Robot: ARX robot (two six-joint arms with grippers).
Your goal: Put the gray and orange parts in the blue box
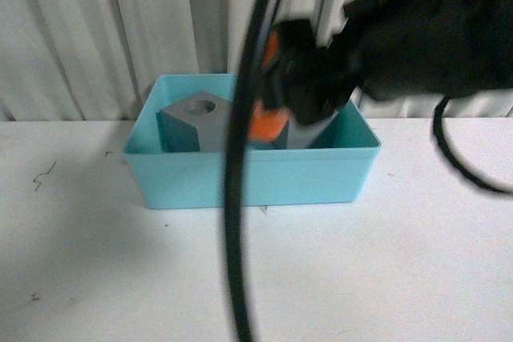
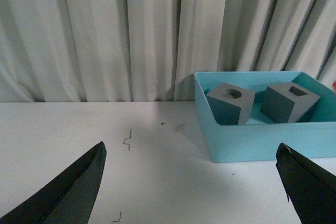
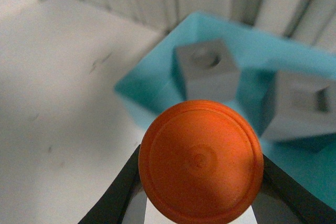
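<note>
The blue box (image 1: pixel 248 178) stands on the white table near the curtain. Inside it sit two gray cubes: one with a round recess (image 1: pixel 196 118) and one with a rectangular recess (image 2: pixel 290 100), the latter mostly hidden by my right arm in the front view. My right gripper (image 1: pixel 276 114) hovers over the box, shut on the orange cylinder (image 3: pixel 200 162), whose flat round end fills the right wrist view (image 1: pixel 268 123). My left gripper (image 2: pixel 191 182) hangs open over bare table, left of the box (image 2: pixel 262 140), with nothing between its fingers.
A black cable (image 1: pixel 240 198) hangs down the middle of the front view, in front of the box. White pleated curtains (image 1: pixel 96 30) close off the back. Small dark marks (image 2: pixel 126 140) dot the white table (image 1: pixel 96 262).
</note>
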